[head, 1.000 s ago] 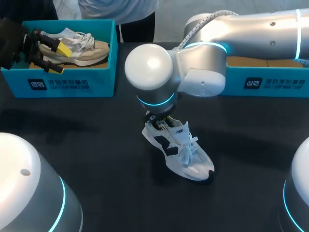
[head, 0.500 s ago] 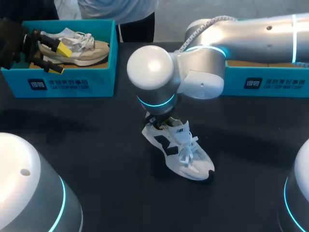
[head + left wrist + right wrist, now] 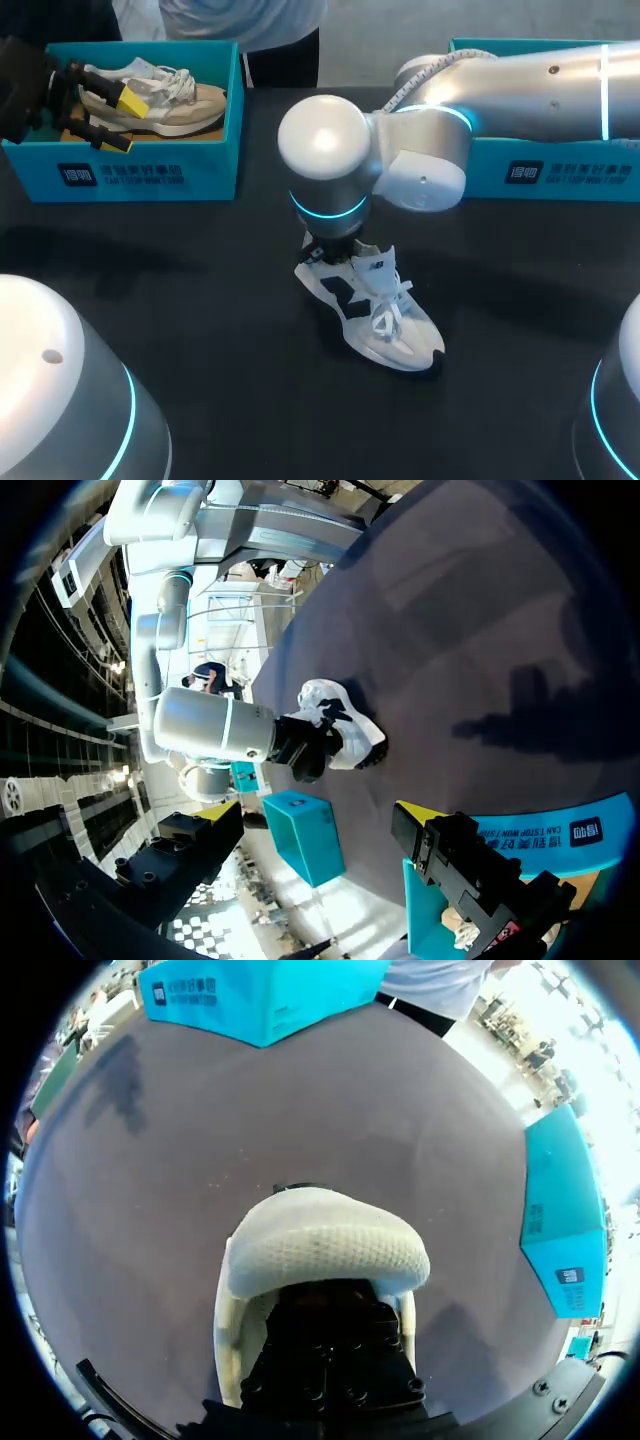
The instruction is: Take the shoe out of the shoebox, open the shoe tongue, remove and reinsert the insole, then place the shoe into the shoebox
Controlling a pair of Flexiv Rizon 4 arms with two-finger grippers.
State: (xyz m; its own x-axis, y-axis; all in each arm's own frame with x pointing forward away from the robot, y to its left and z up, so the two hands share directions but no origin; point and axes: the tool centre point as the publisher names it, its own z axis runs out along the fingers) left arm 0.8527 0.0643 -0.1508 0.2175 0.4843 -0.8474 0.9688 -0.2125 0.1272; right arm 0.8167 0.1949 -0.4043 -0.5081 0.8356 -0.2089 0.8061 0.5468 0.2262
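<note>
White mesh and black trim mark the white shoe point(image 3: 375, 315), which lies on its sole out on the black bench point(image 3: 200, 300). It is between the two boxes and well apart from both, with the toe pointing toward the near edge.

**Step in hand.** The shoe is already out of its box. The right arm point(image 3: 520, 80) reaches past the middle of the bench and stands over the heel end. The right claw point(image 3: 325, 1335) is sunk into the mouth of the shoe. In the right wrist view a curved white mesh panel arches just ahead of the claw body, and the shoe's side walls show on either side of it. I judge this to be the tongue-and-insole stage, though I cannot tell which of the two. No insole shows outside the shoe. The tips are buried in the shoe, and this claw is together.

**Left side.** The left claw point(image 3: 123, 120) hangs at the left shoebox point(image 3: 150, 175), by the heel of the beige shoe point(image 3: 175, 105) lying inside it. Its yellow tips stand apart, and its own wrist view shows nothing between them.

**Next move.** My judgement is that the insole needs a firm pinch at its heel edge and a steady lift. The shoe will likely have to be kept from rising with it, as nothing else pins it down.

**Count.**
- Shoes: two, one white on the bench and one beige boxed.
- Shoeboxes: two, both teal. The right shoebox point(image 3: 560, 172) is largely hidden behind the arm and its contents are not visible.
- Claws: two.
</note>
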